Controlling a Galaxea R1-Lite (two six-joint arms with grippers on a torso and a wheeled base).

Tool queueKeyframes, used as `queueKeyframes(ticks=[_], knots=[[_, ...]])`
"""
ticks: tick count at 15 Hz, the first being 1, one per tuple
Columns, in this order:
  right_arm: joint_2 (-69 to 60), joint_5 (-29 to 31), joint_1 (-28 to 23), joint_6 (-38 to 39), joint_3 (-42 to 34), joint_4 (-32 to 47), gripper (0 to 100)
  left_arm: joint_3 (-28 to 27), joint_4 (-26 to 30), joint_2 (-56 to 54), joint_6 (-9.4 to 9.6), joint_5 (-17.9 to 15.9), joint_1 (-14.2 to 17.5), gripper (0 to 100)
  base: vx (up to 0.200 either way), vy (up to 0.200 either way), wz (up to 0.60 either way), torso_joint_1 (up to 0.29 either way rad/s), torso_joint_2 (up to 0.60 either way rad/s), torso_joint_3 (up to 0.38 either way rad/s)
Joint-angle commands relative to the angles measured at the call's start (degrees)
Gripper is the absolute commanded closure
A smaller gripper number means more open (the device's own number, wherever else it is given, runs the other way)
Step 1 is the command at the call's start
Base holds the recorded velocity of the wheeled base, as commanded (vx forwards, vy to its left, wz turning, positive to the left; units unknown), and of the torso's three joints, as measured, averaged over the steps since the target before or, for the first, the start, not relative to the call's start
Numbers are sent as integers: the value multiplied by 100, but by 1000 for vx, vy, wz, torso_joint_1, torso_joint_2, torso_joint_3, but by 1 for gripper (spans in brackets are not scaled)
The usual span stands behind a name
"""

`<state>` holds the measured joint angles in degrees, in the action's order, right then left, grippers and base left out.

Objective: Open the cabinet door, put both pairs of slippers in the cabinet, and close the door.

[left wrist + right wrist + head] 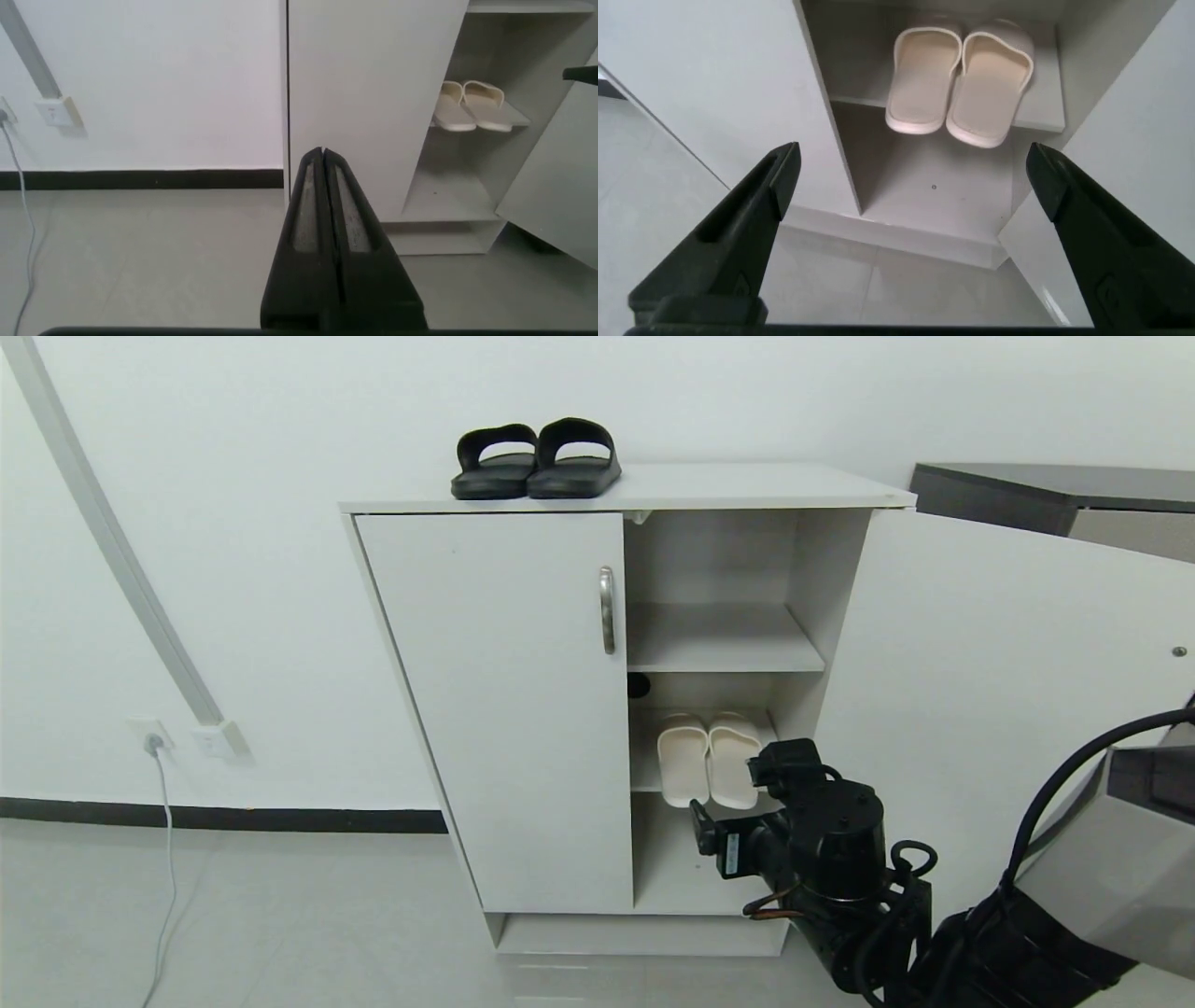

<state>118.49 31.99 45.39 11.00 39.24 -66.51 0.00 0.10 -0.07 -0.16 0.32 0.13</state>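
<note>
1. A white two-door laminate cabinet [747,485] is seen standing against the wall.
2. Its right flat white door panel [980,709] is swung open toward 3 o'clock. The left flat white door panel [495,709] is shut at 9 o'clock.
3. The right gripper [913,159] is held before the open compartment, at 5 o'clock of the cream pair. Its fingers are spread wide, with nothing between them.
4. The left gripper [322,159] is seen with its fingers pressed together, nothing pinched.
5. A pair of black rubber slide slippers [537,478] is set side by side on the cabinet top, toward 11 o'clock.
6. A pair of cream foam slippers [709,761] is laid on the middle shelf, at 5 o'clock of the handle.
7. A slim upright metal bar handle [607,610] is fixed at the shut door's 3 o'clock edge.
</note>
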Motion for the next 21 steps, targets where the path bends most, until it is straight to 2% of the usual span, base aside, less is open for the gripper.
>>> queueKeyframes(ticks=[1,19,21], knots=[[25,0,-3,-1,5,-2,0,0,-1,7,-2,3,4,100,0,0,0,-2,7,61],[174,-61,-109,-168,-224,-398,0,0,-1,7,-11,12,4,100,0,200,0,2,3,6],[174,-52,-100,-168,-250,-406,0,0,-1,7,-11,12,4,100,0,0,0,0,0,0]])
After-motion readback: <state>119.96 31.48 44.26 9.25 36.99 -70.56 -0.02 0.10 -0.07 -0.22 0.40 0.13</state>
